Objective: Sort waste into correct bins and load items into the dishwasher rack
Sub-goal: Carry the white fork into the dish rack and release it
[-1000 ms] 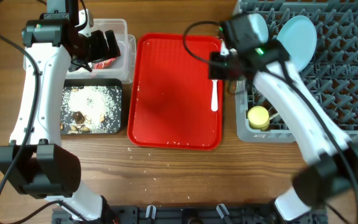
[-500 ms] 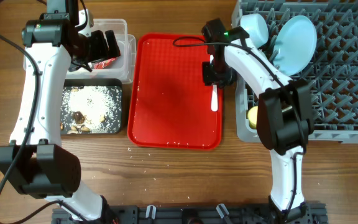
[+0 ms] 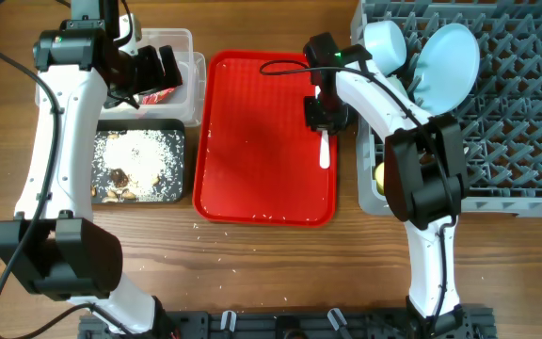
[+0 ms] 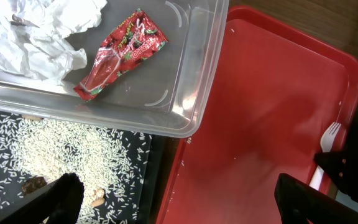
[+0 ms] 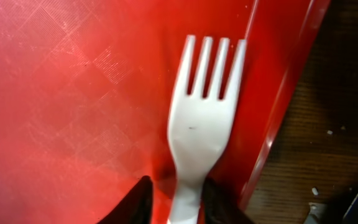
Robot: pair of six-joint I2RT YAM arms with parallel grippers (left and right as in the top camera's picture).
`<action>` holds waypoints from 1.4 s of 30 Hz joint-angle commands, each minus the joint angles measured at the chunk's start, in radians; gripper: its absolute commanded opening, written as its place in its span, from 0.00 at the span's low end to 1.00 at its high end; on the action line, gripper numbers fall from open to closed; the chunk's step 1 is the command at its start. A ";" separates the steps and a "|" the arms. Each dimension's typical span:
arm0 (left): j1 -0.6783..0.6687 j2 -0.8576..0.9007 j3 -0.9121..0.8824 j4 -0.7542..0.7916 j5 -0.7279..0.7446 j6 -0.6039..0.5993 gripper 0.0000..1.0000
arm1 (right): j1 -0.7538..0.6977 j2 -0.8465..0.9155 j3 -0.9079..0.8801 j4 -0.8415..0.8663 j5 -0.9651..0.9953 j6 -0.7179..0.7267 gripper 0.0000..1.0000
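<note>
A white plastic fork (image 5: 201, 127) lies on the flat red tray (image 3: 252, 141) by its right rim. It also shows in the overhead view (image 3: 325, 153). My right gripper (image 5: 180, 202) is low over it, one finger on each side of the fork's neck, with a small gap on the left. My left gripper (image 4: 182, 196) is wide open and empty, above the corner of the clear tub (image 4: 191, 118). The tub holds the red snack wrapper (image 4: 120, 53) and white tissue (image 4: 36, 31). The black tray (image 3: 185, 160) holds white grains and brown bits. The spoon is not in view.
The grey dishwasher rack (image 3: 516, 122) stands at the right with a light blue plate (image 3: 445, 61), a bowl (image 3: 384, 38) and the yellow cup (image 3: 381, 172), which is partly hidden by my right arm. A few crumbs lie on the wood below the red tray.
My right arm swung left from over the rack's edge and came down onto the fork on the red tray. The left arm has not moved.
</note>
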 commanded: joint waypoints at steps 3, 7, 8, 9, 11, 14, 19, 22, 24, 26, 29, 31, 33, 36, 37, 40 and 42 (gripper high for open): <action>0.004 -0.012 0.014 0.003 -0.006 0.002 1.00 | 0.002 0.026 -0.022 0.020 -0.015 0.003 0.20; 0.004 -0.012 0.014 0.003 -0.006 0.002 1.00 | 0.002 0.026 -0.068 0.042 -0.019 0.003 0.08; 0.004 -0.012 0.014 0.003 -0.006 0.002 1.00 | 0.002 0.026 -0.071 0.043 -0.020 0.003 0.04; 0.004 -0.012 0.014 0.003 -0.006 0.002 1.00 | 0.002 0.026 -0.071 0.044 -0.024 0.002 0.04; 0.004 -0.012 0.014 0.003 -0.006 0.002 1.00 | 0.002 0.026 -0.070 0.049 -0.038 -0.004 0.04; 0.004 -0.012 0.014 0.003 -0.006 0.002 1.00 | 0.002 0.023 -0.050 0.034 -0.076 -0.028 0.05; 0.004 -0.012 0.014 0.003 -0.006 0.002 1.00 | 0.002 -0.035 0.047 -0.071 -0.102 -0.053 0.04; 0.004 -0.012 0.014 0.003 -0.006 0.002 1.00 | 0.002 -0.129 0.114 -0.137 -0.114 -0.089 0.04; 0.004 -0.012 0.014 0.003 -0.006 0.002 1.00 | 0.002 -0.193 0.141 -0.162 -0.113 -0.103 0.04; 0.004 -0.012 0.014 0.003 -0.006 0.002 1.00 | -0.011 -0.294 0.144 -0.174 -0.112 -0.101 0.04; 0.004 -0.012 0.014 0.003 -0.006 0.002 1.00 | -0.059 -0.409 0.144 -0.201 -0.069 -0.048 0.04; 0.004 -0.012 0.014 0.003 -0.006 0.002 1.00 | -0.119 -0.470 0.143 -0.240 0.024 0.066 0.04; 0.004 -0.012 0.014 0.003 -0.006 0.002 1.00 | -0.186 -0.504 0.143 -0.277 0.091 0.155 0.04; 0.004 -0.012 0.014 0.003 -0.006 0.002 1.00 | -0.286 -0.513 0.137 -0.322 0.162 0.290 0.04; 0.004 -0.012 0.014 0.003 -0.006 0.002 1.00 | -0.320 -0.513 0.126 -0.331 0.183 0.341 0.04; 0.004 -0.012 0.014 0.003 -0.006 0.002 1.00 | -0.421 -0.513 0.036 -0.330 0.227 0.536 0.04; 0.004 -0.012 0.014 0.003 -0.006 0.002 1.00 | -0.462 -0.513 -0.033 -0.311 0.225 0.637 0.04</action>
